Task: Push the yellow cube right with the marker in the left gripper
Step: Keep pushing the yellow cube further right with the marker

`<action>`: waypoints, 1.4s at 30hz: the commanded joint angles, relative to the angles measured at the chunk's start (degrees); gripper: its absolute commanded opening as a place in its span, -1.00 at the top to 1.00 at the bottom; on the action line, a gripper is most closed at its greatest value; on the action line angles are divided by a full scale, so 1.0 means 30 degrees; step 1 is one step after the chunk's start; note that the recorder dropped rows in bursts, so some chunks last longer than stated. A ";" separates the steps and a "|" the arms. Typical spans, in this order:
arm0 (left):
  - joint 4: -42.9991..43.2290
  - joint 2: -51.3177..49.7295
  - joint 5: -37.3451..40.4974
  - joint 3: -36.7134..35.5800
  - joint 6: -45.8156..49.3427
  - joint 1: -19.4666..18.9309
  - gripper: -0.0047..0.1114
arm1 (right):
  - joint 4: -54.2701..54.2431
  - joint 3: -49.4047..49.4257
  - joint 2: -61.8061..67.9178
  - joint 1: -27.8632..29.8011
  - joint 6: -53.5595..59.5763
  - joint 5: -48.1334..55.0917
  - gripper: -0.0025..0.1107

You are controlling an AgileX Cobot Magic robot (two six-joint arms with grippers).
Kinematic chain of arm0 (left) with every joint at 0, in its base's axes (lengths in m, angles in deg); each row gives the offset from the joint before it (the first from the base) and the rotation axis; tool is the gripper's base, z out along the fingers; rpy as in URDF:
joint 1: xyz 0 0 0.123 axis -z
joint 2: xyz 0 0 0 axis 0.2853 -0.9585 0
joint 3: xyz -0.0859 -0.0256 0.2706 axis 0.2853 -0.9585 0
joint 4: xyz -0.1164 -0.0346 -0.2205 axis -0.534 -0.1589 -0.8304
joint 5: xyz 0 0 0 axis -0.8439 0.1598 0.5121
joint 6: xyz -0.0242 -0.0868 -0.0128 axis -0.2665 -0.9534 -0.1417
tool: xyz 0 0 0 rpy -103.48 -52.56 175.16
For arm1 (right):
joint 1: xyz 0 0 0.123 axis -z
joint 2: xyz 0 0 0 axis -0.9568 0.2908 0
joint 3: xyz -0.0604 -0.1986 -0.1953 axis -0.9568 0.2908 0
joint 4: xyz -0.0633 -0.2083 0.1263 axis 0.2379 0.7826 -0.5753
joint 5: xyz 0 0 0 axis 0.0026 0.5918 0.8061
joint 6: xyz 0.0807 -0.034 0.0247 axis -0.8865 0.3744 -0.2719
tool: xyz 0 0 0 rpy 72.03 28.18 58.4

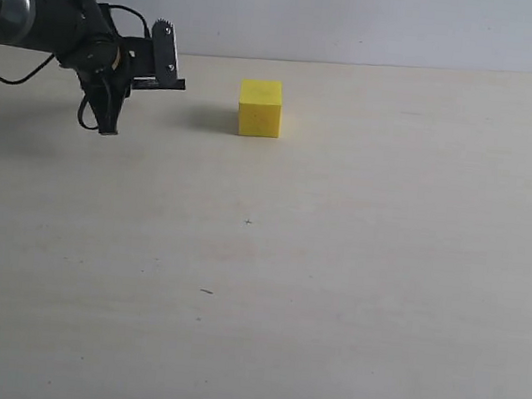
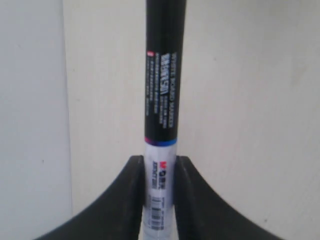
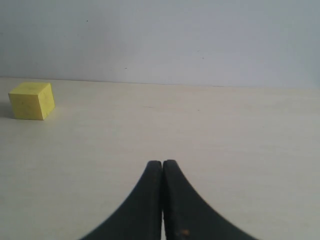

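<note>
The yellow cube [image 1: 260,107] sits on the pale table toward the back; the right wrist view also catches the cube [image 3: 31,100]. My left gripper [image 1: 107,90] hangs at the far left, well to the left of the cube and apart from it. It is shut on the marker [image 1: 109,118], which points right toward the cube. In the left wrist view the black fingers [image 2: 131,185] clamp the white labelled barrel, and the marker's black cap [image 2: 164,75] sticks out beyond the left gripper [image 2: 160,162]. My right gripper [image 3: 162,164] is shut with nothing in it, and it does not show in the exterior view.
The light wooden table [image 1: 333,281] runs back to a plain pale wall [image 1: 359,20]. Black cables [image 1: 14,72] loop from the left arm. A tiny dark speck [image 1: 248,221] lies in front of the cube.
</note>
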 commanded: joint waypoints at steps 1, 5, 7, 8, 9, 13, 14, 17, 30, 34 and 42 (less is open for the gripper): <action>0.0195 -0.0439 -0.1285 0.0197 -0.0404 0.0626 0.92 | 0.0140 0.0081 0.0014 -0.0050 -0.0031 -0.0055 0.96; 0.0195 -0.1812 -0.0463 0.2033 -0.0721 0.1555 0.92 | 0.0140 0.0081 0.0014 -0.0050 -0.0031 -0.0055 0.96; 0.0142 -0.2529 -0.0065 0.3166 -0.0958 0.2252 0.92 | 0.0140 0.0081 0.0014 -0.0050 -0.0031 -0.0055 0.96; 0.0047 -0.2742 0.0036 0.3506 -0.1136 0.2683 0.92 | 0.0140 0.0081 0.0014 -0.0050 -0.0031 -0.0055 0.96; 0.0001 -0.2900 0.0084 0.3741 -0.1264 0.3152 0.92 | 0.0140 0.0081 0.0014 -0.0050 -0.0031 -0.0055 0.96; 0.0702 -0.2937 0.0235 0.3786 -0.2184 0.4362 0.92 | 0.0140 0.0081 0.0014 -0.0050 -0.0031 -0.0055 0.96; 0.0961 -0.2937 0.0269 0.3786 -0.2481 0.4377 0.92 | 0.0140 0.0081 0.0014 -0.0050 -0.0031 -0.0055 0.96; 0.1048 -0.2874 0.1108 0.3786 -0.2562 0.4025 0.92 | 0.0140 0.0081 0.0014 -0.0050 -0.0031 -0.0055 0.96; 0.0824 -0.2909 0.0676 0.3786 -0.2340 0.4150 0.92 | 0.0140 0.0081 0.0014 -0.0050 -0.0031 -0.0055 0.96; 0.0345 -0.2909 0.0611 0.3786 -0.2340 0.5720 0.92 | 0.0140 0.0081 0.0014 -0.0050 -0.0031 -0.0055 0.96; 0.0021 -0.2909 0.1212 0.3786 -0.2340 0.6910 0.92 | 0.0140 0.0081 0.0014 -0.0050 -0.0031 -0.0055 0.96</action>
